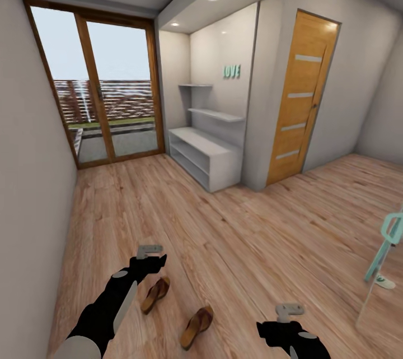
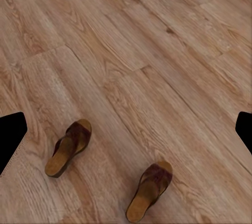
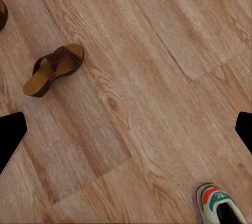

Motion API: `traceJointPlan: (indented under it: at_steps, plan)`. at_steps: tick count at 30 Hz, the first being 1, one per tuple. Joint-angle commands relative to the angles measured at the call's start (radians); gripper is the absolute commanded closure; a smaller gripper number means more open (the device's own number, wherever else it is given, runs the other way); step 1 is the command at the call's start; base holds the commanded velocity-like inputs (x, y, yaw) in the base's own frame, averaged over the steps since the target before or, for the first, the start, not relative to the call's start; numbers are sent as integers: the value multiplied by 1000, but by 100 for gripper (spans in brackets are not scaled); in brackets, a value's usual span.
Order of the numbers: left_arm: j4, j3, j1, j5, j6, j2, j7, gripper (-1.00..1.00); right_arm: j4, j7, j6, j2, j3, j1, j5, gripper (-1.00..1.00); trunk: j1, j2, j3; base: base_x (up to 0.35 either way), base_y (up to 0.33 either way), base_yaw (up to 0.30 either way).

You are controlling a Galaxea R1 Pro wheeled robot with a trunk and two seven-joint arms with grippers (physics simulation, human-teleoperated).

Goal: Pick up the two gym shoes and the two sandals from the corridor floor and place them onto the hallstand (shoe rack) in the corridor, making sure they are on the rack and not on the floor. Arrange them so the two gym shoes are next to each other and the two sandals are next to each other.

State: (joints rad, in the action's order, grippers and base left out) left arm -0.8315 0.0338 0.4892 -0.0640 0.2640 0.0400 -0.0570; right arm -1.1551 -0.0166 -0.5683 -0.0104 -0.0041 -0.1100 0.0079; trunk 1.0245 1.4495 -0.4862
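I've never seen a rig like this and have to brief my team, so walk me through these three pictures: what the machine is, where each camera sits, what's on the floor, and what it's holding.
This is a simulated wheeled robot with two arms, each ending in a two-fingered tool. The big picture comes from a camera on its head, looking down a corridor: the left tool and right tool hover over the wooden floor, both open and holding nothing. The other two pictures come from cameras on each wrist, looking down past the tool's fingers; the black shapes at their edges are the fingertips.

On the floor lie two brown sandals, set apart from each other, near the left arm. The right wrist camera also catches part of a white gym shoe with green and red trim. Further down the corridor stands the low white shoe rack, where the shoes should go.
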Motion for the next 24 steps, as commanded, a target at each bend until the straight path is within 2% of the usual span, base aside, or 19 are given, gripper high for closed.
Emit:
traceJointPlan:
  at_steps: [1, 10, 24]
  plan:
    - [-1, 0, 1, -7, 6, 0, -1, -100, -2, -2, -5, 0, 0, 0, 1, -100, 1, 1, -1, 302, 123, 0]
    - [-1, 0, 0, -7, 6, 1, -1, -100, -2, -2, -5, 0, 0, 0, 1, -100, 1, 1, -1, 303, 123, -3]
    - [-1, 49, 0, -7, 2, 1, -1, -100, -2, -2, -5, 0, -3, 0, 0, -100, 1, 1, -1, 258, 113, -216]
